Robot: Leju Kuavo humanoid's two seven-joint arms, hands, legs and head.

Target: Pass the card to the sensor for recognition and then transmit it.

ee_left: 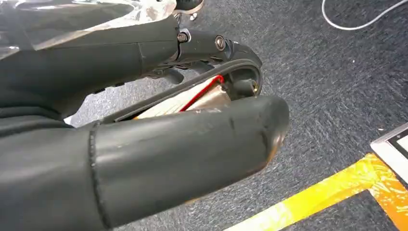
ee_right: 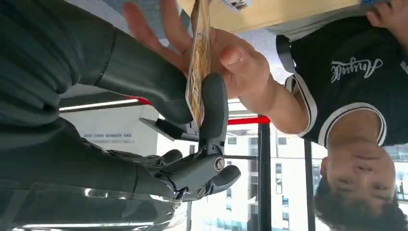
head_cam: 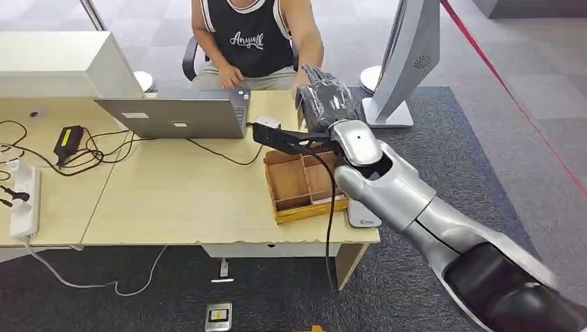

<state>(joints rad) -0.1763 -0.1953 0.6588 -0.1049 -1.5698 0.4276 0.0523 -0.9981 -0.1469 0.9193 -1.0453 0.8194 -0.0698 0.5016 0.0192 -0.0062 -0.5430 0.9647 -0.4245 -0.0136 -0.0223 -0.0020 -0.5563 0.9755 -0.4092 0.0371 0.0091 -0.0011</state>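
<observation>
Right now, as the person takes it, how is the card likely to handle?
Probably stiff: the card stands straight edge-on beyond the right hand, pinched low without drooping. Likely light, since a pinch holds it. Its flat faces may be slippery, so it could slide as the person's hand pulls.

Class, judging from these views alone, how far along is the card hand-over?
Looks done: the right hand has the card raised to the person. In hand: it pinches the card while the person's hand closes on it. Left: letting go. Whether the sensor read it cannot be told.

Right hand (ee_right: 159,110) reaches forward, fingers (ee_right: 214,108) pinching the card (ee_right: 198,72); left hand (ee_left: 144,144) hangs, fingers extended.
</observation>
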